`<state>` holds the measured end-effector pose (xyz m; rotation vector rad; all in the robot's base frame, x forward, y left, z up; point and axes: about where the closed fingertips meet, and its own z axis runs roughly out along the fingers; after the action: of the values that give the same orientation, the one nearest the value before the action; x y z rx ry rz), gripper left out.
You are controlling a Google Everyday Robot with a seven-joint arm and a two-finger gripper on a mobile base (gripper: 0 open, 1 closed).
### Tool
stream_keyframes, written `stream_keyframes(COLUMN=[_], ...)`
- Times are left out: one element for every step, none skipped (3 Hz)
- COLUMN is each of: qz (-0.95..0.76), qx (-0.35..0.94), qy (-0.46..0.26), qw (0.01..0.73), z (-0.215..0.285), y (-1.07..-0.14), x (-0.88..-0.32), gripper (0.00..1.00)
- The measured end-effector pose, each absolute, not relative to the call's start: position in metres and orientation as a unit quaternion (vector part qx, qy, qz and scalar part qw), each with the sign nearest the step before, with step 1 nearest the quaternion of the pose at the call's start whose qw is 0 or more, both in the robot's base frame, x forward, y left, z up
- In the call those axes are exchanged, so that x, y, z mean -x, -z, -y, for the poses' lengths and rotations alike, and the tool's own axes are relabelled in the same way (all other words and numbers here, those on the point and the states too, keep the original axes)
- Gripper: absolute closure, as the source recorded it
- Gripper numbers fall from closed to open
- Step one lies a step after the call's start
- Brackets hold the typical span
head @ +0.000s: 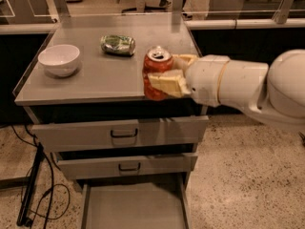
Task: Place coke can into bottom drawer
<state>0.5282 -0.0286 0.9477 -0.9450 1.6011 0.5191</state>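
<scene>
The red coke can [156, 66] with a silver top is upright in my gripper [167, 76], held in the air over the front right part of the cabinet top [95, 80]. The cream fingers [164, 84] are shut around the can's side. My white arm [248, 92] reaches in from the right. The bottom drawer [136, 208] is pulled open at the foot of the cabinet, a flat grey tray with nothing in it.
A white bowl [59, 59] stands at the left of the cabinet top and a dented green-and-silver can [117, 45] lies at the back middle. Two upper drawers [121, 133] with black handles are closed. Black cables [33, 194] trail on the floor at left.
</scene>
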Motion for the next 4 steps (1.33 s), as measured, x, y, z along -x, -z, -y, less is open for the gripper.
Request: stream_keyframes(qz=[-0.684, -0.691, -0.693, -0.692], qx=[0.407, 0.407, 0.411, 0.413], qy=[-0.227, -0.233, -0.241, -0.249], qw=[0.561, 0.55, 0.541, 0.538], z=[0.023, 0.023, 0.022, 0.012], y=[-0.907, -0.858, -0.805, -0.739], x=[-0.485, -0.464, -0.46, -0.473], gripper=[1.0, 1.0, 1.0, 1.0])
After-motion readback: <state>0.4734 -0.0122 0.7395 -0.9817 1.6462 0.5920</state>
